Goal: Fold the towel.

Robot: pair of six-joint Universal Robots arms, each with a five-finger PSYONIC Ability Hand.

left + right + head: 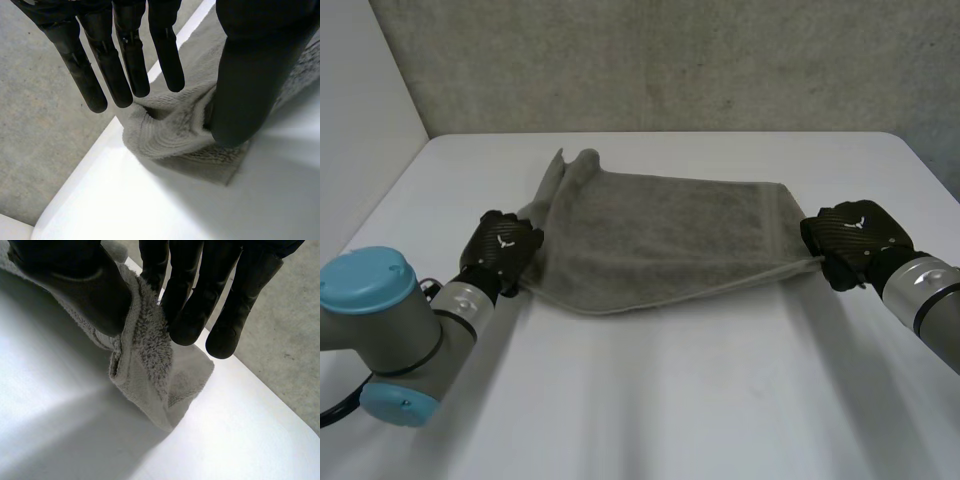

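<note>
While your right hand pinches the towel between thumb and fingers at the cloth's 3 o'clock corner, your left hand sits at the 8 o'clock corner. Its fingers are straight and spread, and its thumb rests on a bunched fold, not yet closed on it. The towel lies spread across the middle of the table, rumpled at its 11 o'clock corner. You look to be at the grasping step, before the first fold. Next, I'd judge, close your left hand on its corner, then carry both corners level toward 12 o'clock so the edges meet.
</note>
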